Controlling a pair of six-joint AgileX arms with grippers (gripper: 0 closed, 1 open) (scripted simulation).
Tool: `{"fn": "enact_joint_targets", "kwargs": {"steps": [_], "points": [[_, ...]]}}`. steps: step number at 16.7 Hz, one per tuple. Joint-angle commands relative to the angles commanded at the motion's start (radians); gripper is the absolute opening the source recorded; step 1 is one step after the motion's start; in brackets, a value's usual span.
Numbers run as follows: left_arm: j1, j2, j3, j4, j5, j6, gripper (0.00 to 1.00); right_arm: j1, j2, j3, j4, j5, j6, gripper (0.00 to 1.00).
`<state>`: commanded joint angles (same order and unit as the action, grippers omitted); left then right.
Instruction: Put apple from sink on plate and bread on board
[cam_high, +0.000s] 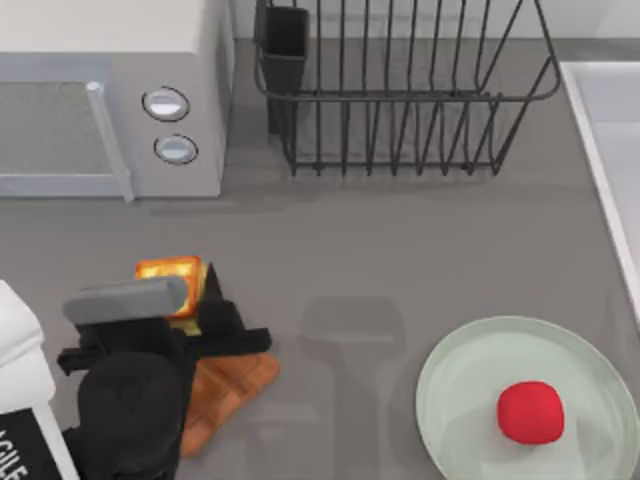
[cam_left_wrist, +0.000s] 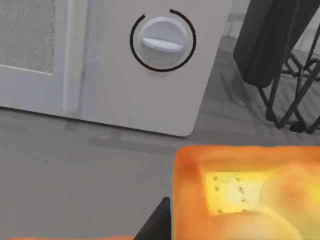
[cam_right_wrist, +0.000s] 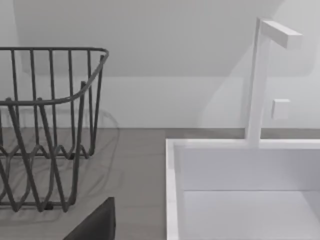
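In the lower left of the top view the left tool (cam_high: 200, 300) holds the bread (cam_high: 172, 276), a thick toasted slice; its fingers are closed on the slice, and in the left wrist view the bread (cam_left_wrist: 247, 192) sits close before the camera with one dark finger (cam_left_wrist: 157, 222) beside it. The wooden board (cam_high: 225, 395) lies directly below and slightly to the right of the bread in the top view, partly hidden under the arm, so I judge that the coming move is short: the slice must go a little toward the lower edge of the frame and down onto the board. The board's long axis seems to run diagonally, but most of it is covered. The left arm is clearly the nearer one. In the lower right of the top view the red apple (cam_high: 531, 411) already rests inside the pale green plate (cam_high: 455, 365). The sink (cam_right_wrist: 172, 165) in the right wrist view looks empty. I cannot tell the state of the right tool.
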<state>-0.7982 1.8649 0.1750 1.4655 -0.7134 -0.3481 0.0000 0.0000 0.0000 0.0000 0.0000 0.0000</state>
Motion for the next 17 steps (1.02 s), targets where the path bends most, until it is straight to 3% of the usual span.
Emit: {"fn": "enact_joint_targets", "kwargs": {"steps": [14, 17], "points": [[0.061, 0.189, -0.011, 0.049, 0.038, 0.116, 0.0, 0.0, 0.0, 0.0, 0.0, 0.0, 0.0, 1.0], [0.061, 0.189, -0.011, 0.049, 0.038, 0.116, 0.23, 0.0, 0.0, 0.0, 0.0, 0.0, 0.0, 1.0]]}}
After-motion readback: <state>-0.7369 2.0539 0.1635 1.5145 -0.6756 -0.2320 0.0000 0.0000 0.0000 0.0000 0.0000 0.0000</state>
